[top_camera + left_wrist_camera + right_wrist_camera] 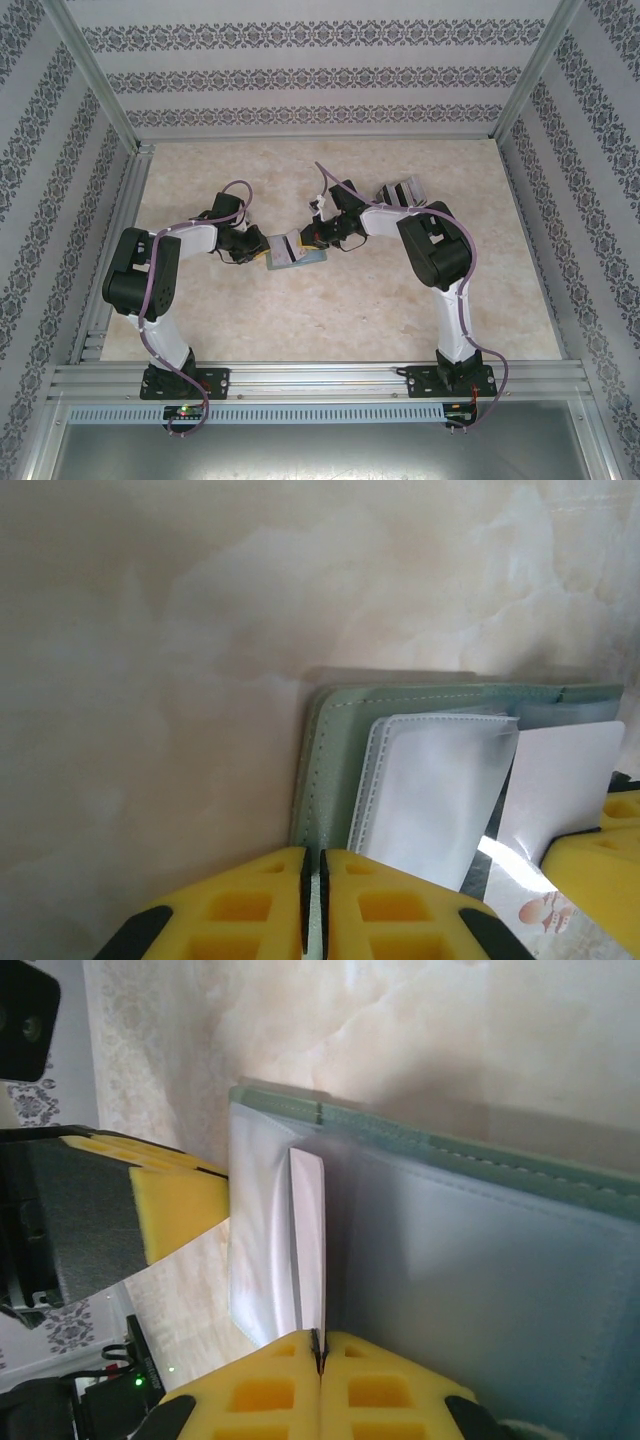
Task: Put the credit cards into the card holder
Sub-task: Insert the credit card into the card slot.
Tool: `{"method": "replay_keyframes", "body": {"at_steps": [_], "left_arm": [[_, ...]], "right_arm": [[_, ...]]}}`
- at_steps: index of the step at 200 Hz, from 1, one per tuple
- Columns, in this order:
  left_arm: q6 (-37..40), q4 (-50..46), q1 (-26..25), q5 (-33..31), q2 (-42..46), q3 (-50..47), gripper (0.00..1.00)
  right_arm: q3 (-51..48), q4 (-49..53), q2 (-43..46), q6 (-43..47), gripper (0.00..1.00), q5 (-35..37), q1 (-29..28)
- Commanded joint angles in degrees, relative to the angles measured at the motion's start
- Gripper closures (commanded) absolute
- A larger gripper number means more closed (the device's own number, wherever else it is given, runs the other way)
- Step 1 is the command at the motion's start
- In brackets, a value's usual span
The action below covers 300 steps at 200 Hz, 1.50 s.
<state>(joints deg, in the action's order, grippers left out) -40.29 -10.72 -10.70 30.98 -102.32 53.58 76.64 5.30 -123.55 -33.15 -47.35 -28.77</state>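
- The table top (350, 320) is finished in a cream, marble-patterned surface that is smooth with a soft sheen.
- The card holder (400, 702) is made of a sage-green, leather-like material, matt, with a stitched edge.
- Its inner sleeve (430, 800) is seen as translucent, glossy plastic film, stitched along the border.
- The credit card (565, 780) is thin, smooth plastic, white on the visible face.
- The left gripper (312, 865) and right gripper (320, 1345) are fitted with yellow, matt, moulded fingers; plastic or foam cannot be told apart.
- The frame rails (320, 378) are made of pale, brushed metal.
- The walls (300, 75) are covered with a matt printed pattern.
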Motion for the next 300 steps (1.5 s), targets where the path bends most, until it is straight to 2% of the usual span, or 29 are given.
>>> {"method": "replay_keyframes", "body": {"at_steps": [1, 59, 116, 200, 300], "left_arm": [[0.7, 0.4, 0.3, 0.4, -1.2, -1.0, 0.86], [0.8, 0.4, 0.3, 0.6, -1.3, -0.7, 0.86], [0.5, 0.4, 0.2, 0.8, -1.3, -0.4, 0.86], [0.2, 0.8, 0.2, 1.1, -1.6, -0.5, 0.87], [-0.3, 2.2, 0.3, 1.4, -1.3, -1.8, 0.89]], "right_arm": [[-1.5, -0.2, 1.7, 1.3, 0.93, 5.3, -0.7], [-0.6, 3.6, 2.3, 6.0, 0.93, 6.9, 0.3], [-0.3, 3.5, 1.9, 7.7, 0.93, 9.9, -1.5], [-4.7, -2.7, 4.8, -0.5, 0.94, 14.0, -3.3], [-2.5, -2.9, 1.3, -3.5, 0.93, 17.8, -8.4]]}}
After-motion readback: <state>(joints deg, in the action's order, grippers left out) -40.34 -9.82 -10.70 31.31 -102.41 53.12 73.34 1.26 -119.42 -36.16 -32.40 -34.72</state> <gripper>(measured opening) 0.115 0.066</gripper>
